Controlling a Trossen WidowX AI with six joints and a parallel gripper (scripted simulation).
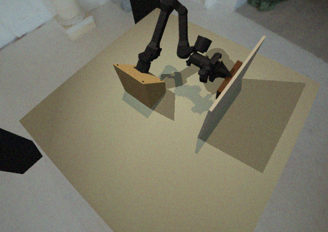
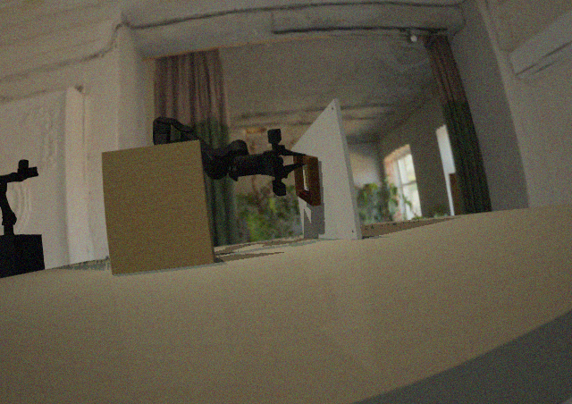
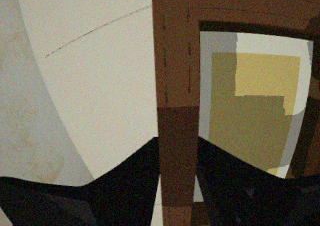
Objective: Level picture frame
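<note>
The brown picture frame [image 1: 223,87] [image 2: 315,182] [image 3: 177,123] is in front of the upright white wall panel [image 1: 221,115] [image 2: 339,173] [image 3: 100,86]. My gripper [image 1: 230,76] [image 2: 304,159] [image 3: 176,143] is shut on the frame's top bar near its middle, one finger above the bar and one below it inside the opening. In the wrist view the bar runs almost straight between the fingers, and a pale picture with a yellow rectangle shows beside it. The screw and the notched strip are hidden. Any small tilt of the frame is hard to judge.
A tan wooden block [image 1: 129,71] [image 2: 156,210] stands at the arm's base, facing the panel. The tan table top [image 1: 159,166] [image 2: 277,325] lies under both. A dark shape [image 2: 21,254] stands at the far left of the exterior view.
</note>
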